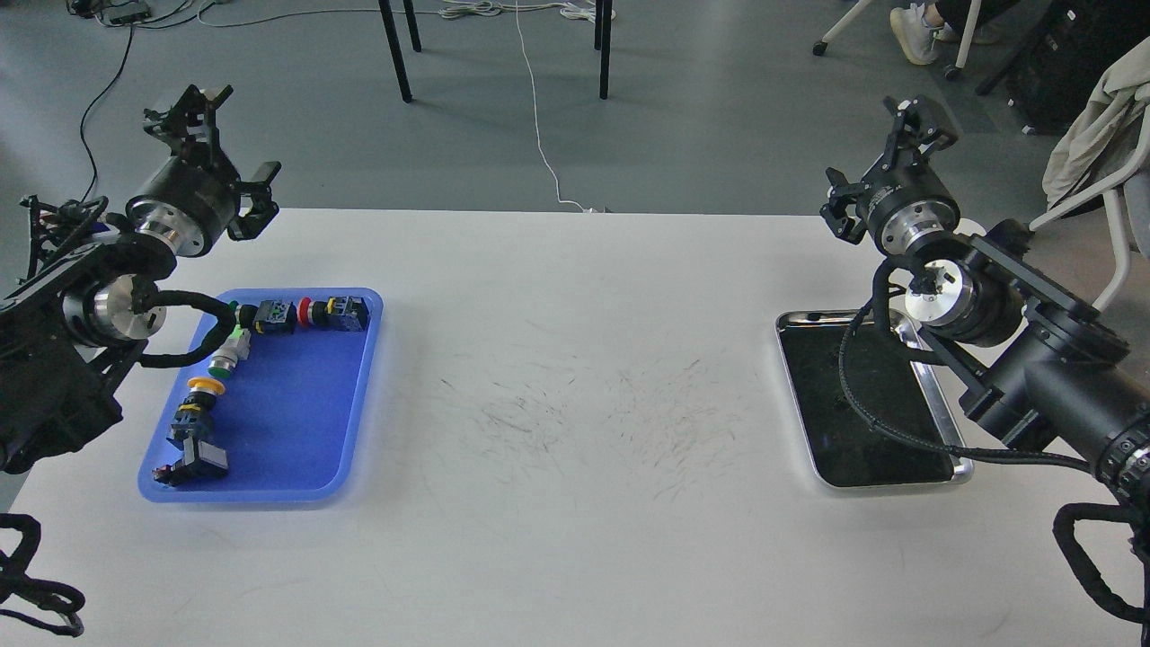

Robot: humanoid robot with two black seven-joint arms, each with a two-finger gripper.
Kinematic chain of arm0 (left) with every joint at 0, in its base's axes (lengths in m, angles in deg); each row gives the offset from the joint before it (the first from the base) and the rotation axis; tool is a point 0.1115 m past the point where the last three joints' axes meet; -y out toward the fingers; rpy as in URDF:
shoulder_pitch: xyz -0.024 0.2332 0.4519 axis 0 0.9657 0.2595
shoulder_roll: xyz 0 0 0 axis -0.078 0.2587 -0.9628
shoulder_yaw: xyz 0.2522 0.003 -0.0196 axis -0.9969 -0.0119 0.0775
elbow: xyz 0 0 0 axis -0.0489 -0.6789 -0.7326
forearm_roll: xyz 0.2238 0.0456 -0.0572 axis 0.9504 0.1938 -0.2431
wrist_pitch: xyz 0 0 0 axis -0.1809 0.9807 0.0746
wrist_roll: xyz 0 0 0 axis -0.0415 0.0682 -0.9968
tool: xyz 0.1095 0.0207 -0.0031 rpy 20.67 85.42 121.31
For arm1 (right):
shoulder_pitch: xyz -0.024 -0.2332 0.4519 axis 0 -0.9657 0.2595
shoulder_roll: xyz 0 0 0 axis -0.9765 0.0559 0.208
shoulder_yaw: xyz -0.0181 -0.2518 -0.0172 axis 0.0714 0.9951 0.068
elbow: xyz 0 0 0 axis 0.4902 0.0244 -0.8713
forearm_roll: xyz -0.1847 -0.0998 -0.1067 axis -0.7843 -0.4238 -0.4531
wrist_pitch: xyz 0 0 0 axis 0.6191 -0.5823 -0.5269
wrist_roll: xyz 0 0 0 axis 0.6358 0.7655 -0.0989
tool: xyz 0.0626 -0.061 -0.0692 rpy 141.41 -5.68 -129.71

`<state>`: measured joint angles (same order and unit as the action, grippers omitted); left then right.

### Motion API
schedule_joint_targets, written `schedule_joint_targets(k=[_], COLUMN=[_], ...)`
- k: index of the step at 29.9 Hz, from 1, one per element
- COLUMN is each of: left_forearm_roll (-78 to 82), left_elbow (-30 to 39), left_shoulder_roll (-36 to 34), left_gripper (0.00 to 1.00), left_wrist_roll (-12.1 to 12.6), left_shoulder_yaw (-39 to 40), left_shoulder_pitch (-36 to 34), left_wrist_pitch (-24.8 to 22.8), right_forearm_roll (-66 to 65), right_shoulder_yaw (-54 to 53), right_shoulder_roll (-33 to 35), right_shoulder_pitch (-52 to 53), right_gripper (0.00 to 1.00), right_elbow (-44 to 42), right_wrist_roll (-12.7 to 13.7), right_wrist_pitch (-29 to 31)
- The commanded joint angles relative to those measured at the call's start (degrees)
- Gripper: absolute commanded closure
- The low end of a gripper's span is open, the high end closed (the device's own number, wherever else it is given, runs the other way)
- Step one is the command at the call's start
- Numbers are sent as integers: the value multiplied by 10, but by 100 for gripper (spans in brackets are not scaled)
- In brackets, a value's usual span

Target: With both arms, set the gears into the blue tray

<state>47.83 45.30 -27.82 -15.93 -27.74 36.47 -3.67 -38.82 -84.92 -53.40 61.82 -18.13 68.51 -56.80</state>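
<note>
No gears can be made out. The blue tray [296, 422] lies at the white surface's [575, 557] left, holding push-button switches [269, 316]. The left gripper [220, 148] and right gripper [885, 157] hang raised, fingers spread, holding nothing. A silver tray [934, 377] lies on the right.

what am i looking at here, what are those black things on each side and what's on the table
This is the view from a robot's own head, looking down at a white table. The black things are its two arms. Each ends in a gripper: the left gripper and the right gripper, both raised near the table's far edge with jaws spread, holding nothing. On the left lies a blue tray with several push-button switches along its far and left sides. On the right lies a silver tray with a dark inside, partly hidden by the right arm. I cannot make out any gears.
</note>
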Motion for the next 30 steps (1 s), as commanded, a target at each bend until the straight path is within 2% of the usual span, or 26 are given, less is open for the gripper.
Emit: schedule_joint_targets(k=[1,30], left_forearm_roll=[0,1], left_elbow=[-2,-2], left_shoulder_roll=[2,4], left_gripper=[2,2], left_wrist_roll=[1,1], left_shoulder_yaw=[-1,-3], left_shoulder_pitch=[0,0], left_wrist_pitch=[0,2], right_forearm_roll=[0,0], right_shoulder_yaw=[1,4], right_shoulder_roll=[0,-1], right_shoulder_pitch=[0,4], right_gripper=[1,1], right_elbow=[0,-1], right_wrist_roll=[0,0], right_wrist_pitch=[0,-3])
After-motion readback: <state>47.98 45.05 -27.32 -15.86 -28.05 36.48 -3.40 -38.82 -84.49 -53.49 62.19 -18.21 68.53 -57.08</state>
